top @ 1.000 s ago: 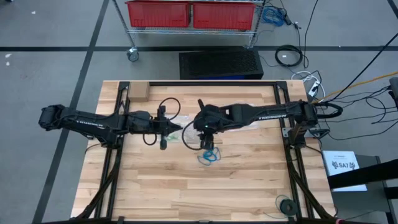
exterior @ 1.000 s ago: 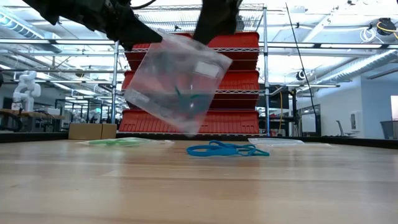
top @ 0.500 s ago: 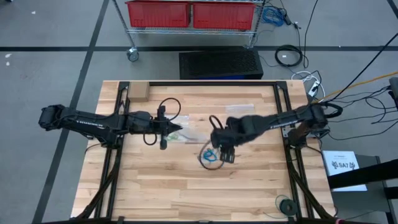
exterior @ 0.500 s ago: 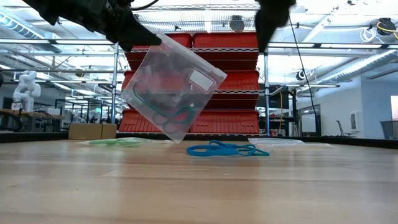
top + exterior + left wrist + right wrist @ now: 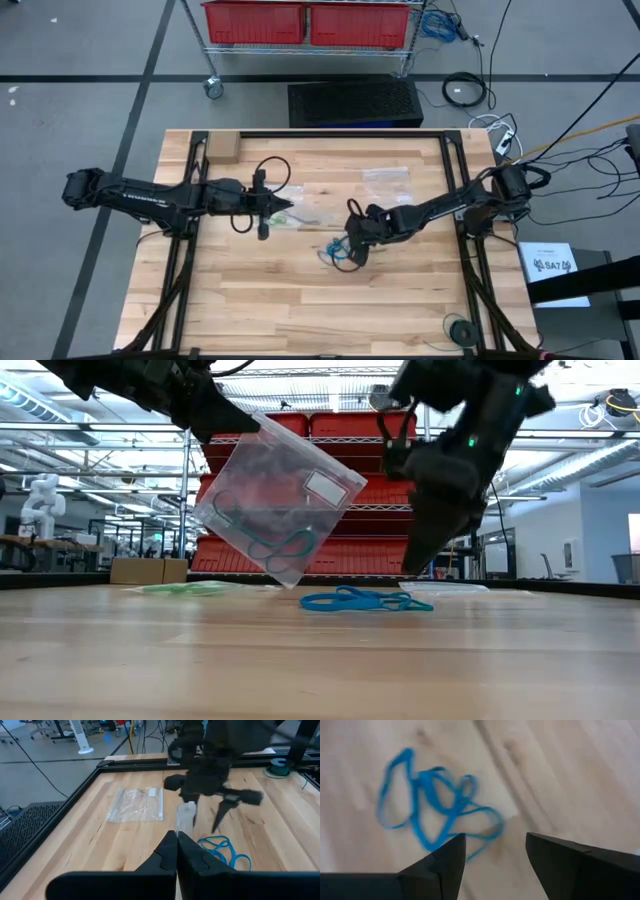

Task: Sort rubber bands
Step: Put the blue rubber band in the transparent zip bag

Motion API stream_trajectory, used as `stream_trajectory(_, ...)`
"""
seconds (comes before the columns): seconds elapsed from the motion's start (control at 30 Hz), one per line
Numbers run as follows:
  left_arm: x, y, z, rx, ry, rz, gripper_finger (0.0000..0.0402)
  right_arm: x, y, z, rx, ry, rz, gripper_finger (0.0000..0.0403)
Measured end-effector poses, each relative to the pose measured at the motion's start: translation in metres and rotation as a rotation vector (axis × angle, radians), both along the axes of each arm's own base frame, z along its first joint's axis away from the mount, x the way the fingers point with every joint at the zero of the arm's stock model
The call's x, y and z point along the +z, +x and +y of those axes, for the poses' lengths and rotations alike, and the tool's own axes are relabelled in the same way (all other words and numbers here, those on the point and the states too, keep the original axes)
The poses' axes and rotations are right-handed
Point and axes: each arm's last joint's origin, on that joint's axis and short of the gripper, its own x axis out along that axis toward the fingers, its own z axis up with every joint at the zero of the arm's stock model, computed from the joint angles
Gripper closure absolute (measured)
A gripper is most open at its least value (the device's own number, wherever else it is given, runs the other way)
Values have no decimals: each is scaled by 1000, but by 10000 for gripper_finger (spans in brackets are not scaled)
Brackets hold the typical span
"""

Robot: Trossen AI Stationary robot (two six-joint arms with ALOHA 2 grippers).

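Left gripper is clamped on the top corner of a clear bag, holding it tilted above the table; teal bands sit in its lower corner. Right gripper has its fingers spread, empty, just over the tangle of blue rubber bands lying mid-table. A 2nd clear bag lies flat nearby.

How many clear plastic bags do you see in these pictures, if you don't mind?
3: one bag hangs from the left gripper; one lies flat on the table; one lies toward the far edge. Others may be hidden.
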Motion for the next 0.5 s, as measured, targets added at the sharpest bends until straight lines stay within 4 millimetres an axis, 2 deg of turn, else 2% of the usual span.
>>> stream_trajectory(0.1, -1, 0, 0, 1, 1, 5, 402, -9, -2, -8, -8, -1, -15, 205)
stream_trajectory(0.23, -1, 0, 0, 1, 1, 11, 402, -12, -2, -11, 26, 110, -34, 205)
stream_trajectory(0.37, -1, 0, 0, 0, 3, 10, 402, -10, -5, 5, 146, 138, -23, 205)
stream_trajectory(0.5, -1, 0, 0, 0, 3, 10, 402, -13, -8, 23, 229, 73, -8, 207)
